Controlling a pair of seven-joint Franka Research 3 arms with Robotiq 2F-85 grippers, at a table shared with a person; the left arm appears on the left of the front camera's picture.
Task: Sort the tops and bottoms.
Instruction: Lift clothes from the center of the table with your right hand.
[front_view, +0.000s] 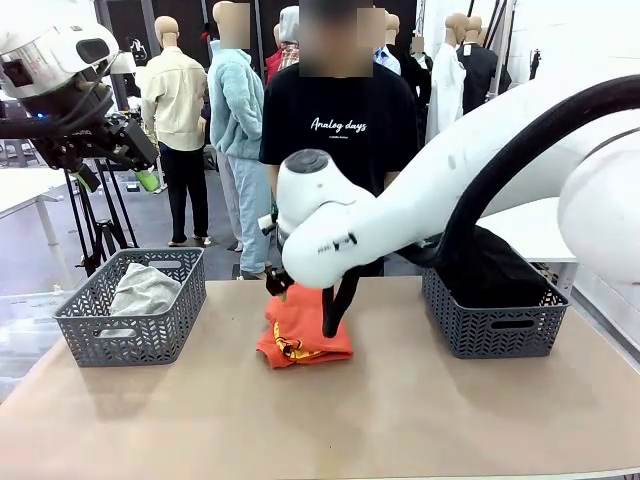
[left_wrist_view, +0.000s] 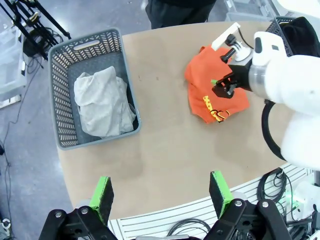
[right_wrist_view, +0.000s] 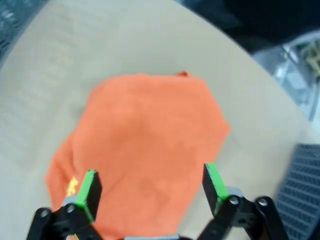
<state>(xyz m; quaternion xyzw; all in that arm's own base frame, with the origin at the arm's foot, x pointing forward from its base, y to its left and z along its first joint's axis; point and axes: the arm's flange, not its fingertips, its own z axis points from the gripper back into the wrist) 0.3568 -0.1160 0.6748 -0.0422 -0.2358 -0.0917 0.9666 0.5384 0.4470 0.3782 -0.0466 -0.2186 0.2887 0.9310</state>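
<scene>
The one readable text is "Analog days", in pale script lettering across the chest of the black T-shirt (front_view: 338, 125) worn by the person standing at the far side of the table. The orange-red top (left_wrist_view: 216, 91) on the table carries a small yellow print near one edge, but it is too small to make out as lettering.

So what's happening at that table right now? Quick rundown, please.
Right gripper open, poised over the orange-red top mid-table. Left gripper open, high above. Grey top in the left basket, black garments in the right basket. Nothing in the way.
</scene>
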